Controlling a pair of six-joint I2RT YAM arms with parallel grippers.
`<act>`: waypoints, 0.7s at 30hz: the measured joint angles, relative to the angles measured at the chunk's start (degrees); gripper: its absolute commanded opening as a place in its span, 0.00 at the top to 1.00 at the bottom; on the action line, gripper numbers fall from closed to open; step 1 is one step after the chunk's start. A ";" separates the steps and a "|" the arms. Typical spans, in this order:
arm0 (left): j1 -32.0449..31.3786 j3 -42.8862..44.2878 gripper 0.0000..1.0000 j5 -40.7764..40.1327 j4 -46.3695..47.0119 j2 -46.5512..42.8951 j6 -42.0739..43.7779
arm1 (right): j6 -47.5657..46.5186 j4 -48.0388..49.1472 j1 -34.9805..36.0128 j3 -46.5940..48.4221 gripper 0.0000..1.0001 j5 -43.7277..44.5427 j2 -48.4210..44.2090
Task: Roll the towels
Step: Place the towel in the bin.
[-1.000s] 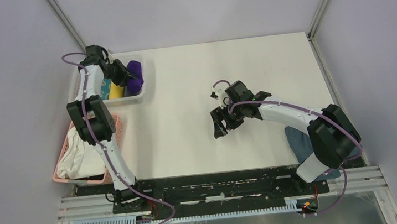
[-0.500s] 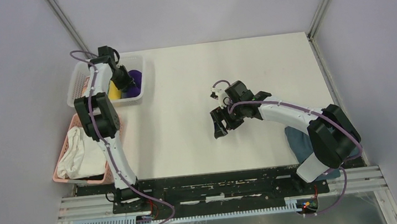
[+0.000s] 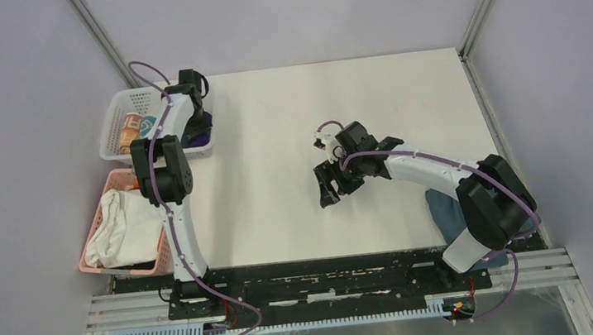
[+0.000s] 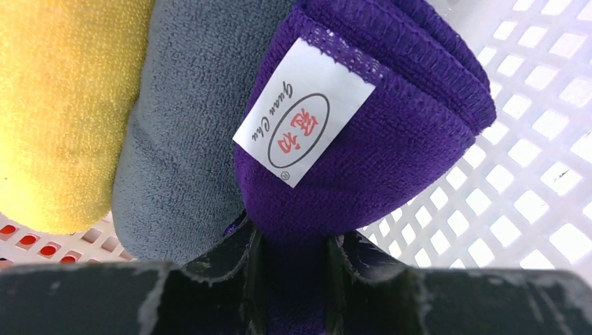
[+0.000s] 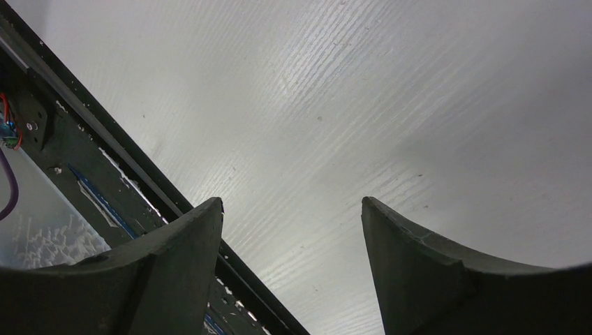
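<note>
A rolled deep purple towel (image 4: 363, 125) with a white label sits in the white lattice basket (image 4: 530, 188), against a rolled grey towel (image 4: 174, 139). My left gripper (image 4: 293, 241) is shut on the purple roll's near end. From above, the left gripper (image 3: 196, 125) is at the basket's right end and the purple towel (image 3: 204, 133) shows beside it. A dark slate-grey towel (image 3: 447, 210) lies flat at the near right, partly under the right arm. My right gripper (image 3: 327, 191) is open and empty above the table's middle; its jaws (image 5: 292, 202) show only bare tabletop.
A yellow roll (image 4: 56, 105) lies beside the grey one. The white basket (image 3: 110, 125) also holds orange and teal rolls (image 3: 132, 126). A pink basket (image 3: 112, 183) with a white cloth bundle (image 3: 121, 232) stands at the near left. The black frame rail (image 5: 105, 160) is near the right gripper.
My left arm has lowered the purple towel into the white basket, at the basket's right end. The right arm has not moved.
</note>
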 measured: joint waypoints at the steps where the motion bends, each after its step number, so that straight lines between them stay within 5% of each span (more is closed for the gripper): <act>1: -0.15 0.00 0.81 -0.72 0.00 0.00 0.02 | 0.00 0.00 0.00 0.00 0.20 0.00 0.11; 11: -0.37 -0.22 0.52 -1.62 0.09 -0.31 0.07 | -0.07 -0.04 0.00 0.00 0.20 0.00 0.94; 21: 0.50 -1.05 0.43 -1.11 -1.05 -0.50 0.15 | -0.39 -0.11 0.00 0.02 0.20 0.02 0.94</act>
